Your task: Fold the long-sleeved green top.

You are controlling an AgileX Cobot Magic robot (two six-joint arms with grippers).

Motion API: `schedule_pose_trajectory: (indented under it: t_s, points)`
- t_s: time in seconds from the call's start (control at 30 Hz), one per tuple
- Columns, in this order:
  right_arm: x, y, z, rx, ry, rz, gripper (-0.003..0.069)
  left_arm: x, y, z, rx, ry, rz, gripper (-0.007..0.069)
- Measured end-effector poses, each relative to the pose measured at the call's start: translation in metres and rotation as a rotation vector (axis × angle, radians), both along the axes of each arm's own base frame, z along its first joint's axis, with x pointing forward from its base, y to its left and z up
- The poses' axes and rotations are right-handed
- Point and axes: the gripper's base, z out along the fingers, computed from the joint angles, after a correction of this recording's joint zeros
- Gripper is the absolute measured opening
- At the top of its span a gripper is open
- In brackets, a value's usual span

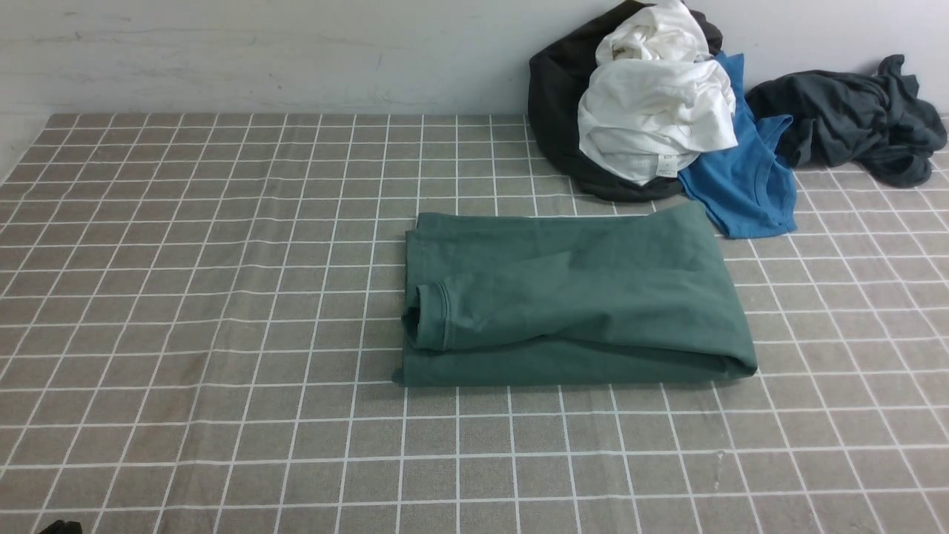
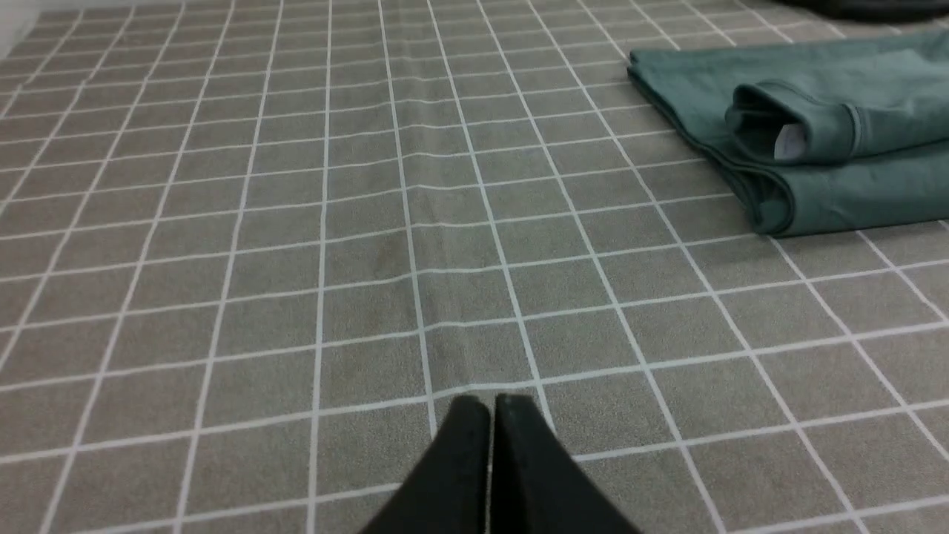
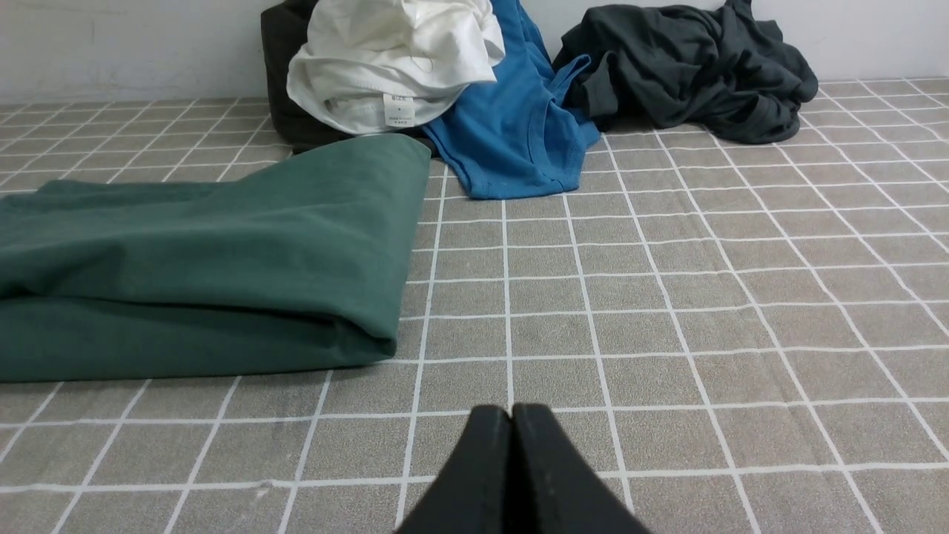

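Gray checkered cloth covers the table. On it, the green top lies folded near the middle. Both the left gripper and the right gripper are pinched closed, holding nothing. The loose sleeve cuff at 9 o'clock could flop open if bumped.

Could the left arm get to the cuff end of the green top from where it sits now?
Probably yes. The left claw is shut and holds nothing, and only bare checked cloth lies between it and the sleeve cuff on the folded green top.
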Motion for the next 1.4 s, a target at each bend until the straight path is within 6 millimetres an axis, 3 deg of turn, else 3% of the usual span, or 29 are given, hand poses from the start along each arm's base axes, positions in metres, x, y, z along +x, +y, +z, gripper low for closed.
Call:
schedule_pose_trajectory:
  t_s: [1.4]
  points:
    - [-0.0001,0.0,0.0001,0.0,0.001,0.0,-0.0014,0.0001,0.0018,-0.0004,-0.005,0.005,0.022,-0.0007]
